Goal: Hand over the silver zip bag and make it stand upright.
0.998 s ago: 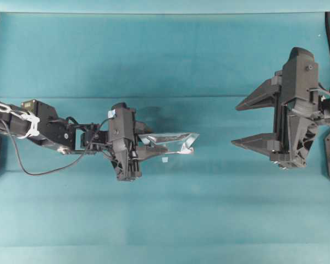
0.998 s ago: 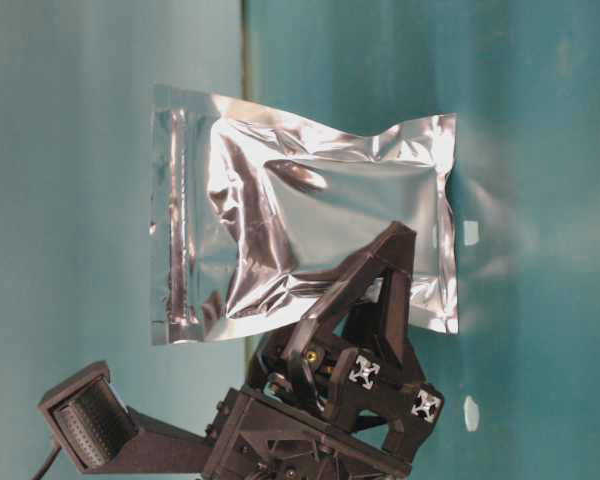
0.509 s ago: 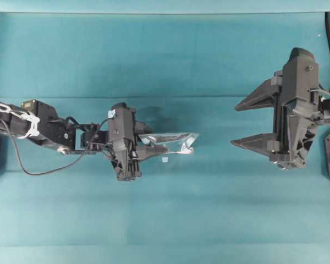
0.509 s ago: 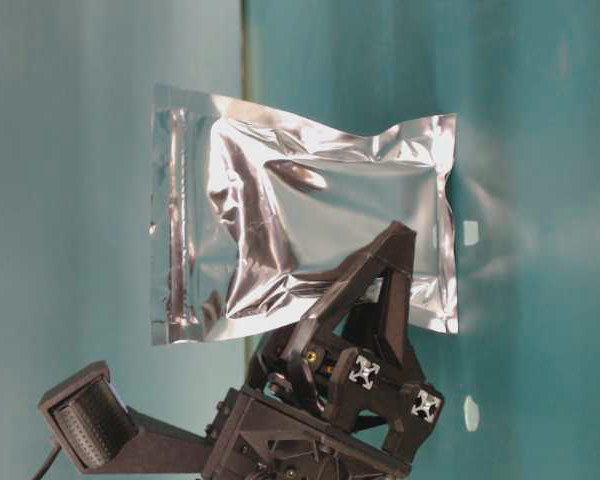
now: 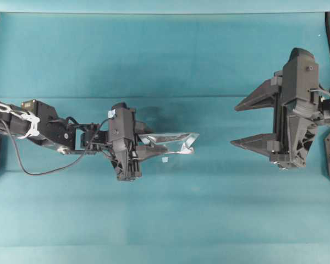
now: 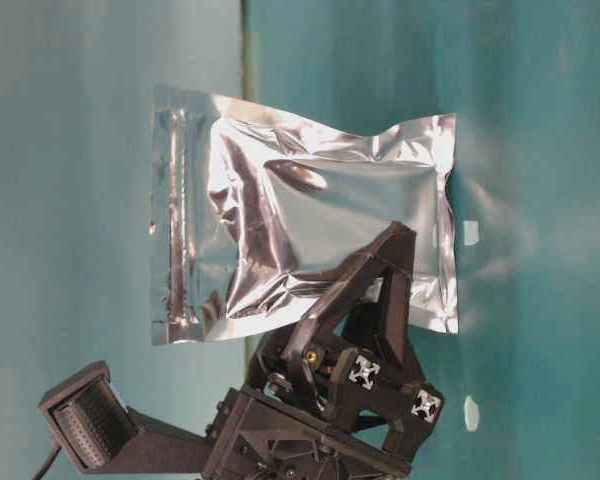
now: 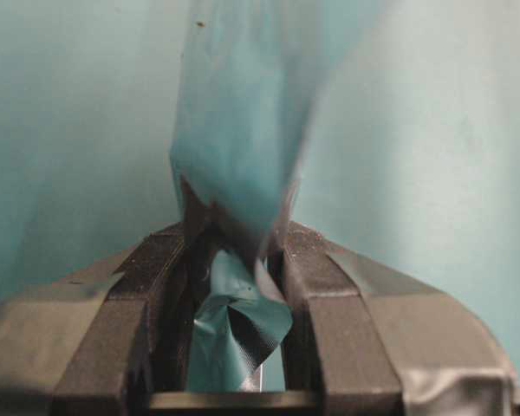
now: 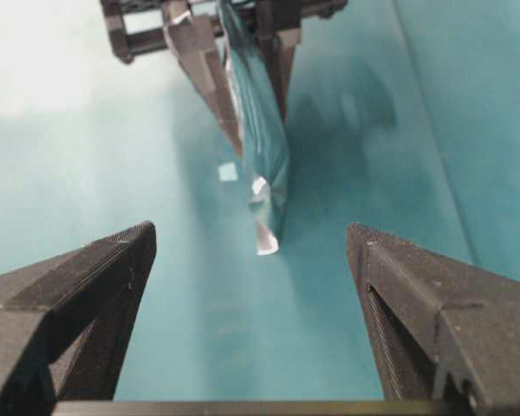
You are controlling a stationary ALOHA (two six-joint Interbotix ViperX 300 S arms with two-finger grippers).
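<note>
A: Bag [image 5: 173, 142] is off the table [image 5: 165, 220], pinched in the left gripper [image 5: 146, 148] around mid-scene, sticking out to the right toward the other arm. Edge-on from above, so it's hanging roughly vertical.

B: Grip status?

A: Left wrist view shows both fingers [image 7: 147, 286] clamped on crumpled foil [image 7: 238, 321], only a narrow gap with the bag filling it. Table-level view has the left gripper [image 6: 365, 300] on 1 long edge of the bag [image 6: 300, 220], zip strip [image 6: 175, 220] along 1 short end, clear of the fingers.

B: Right side?

A: Right gripper [image 5: 243, 124] is wide open, holding nothing, well apart from the bag on the right. Right wrist view has the bag's free end [image 8: 264, 199] sitting between its 2 fingertips [image 8: 113, 260] but further out, not inside them yet.

B: So which step?

A: My read: mid-handover, pickup done, transfer not started. Standing it up comes after.

B: Next move?

A: Probably the right gripper closes the distance leftward, lined up so the thin edge passes between the open fingers, then closes on the free end before the left lets go. Foil is slick and floppy, so I'd want a deep bite, not a corner. Grabbing away from the bottom edge should help it stand later. Can't tell which end is the base.
</note>
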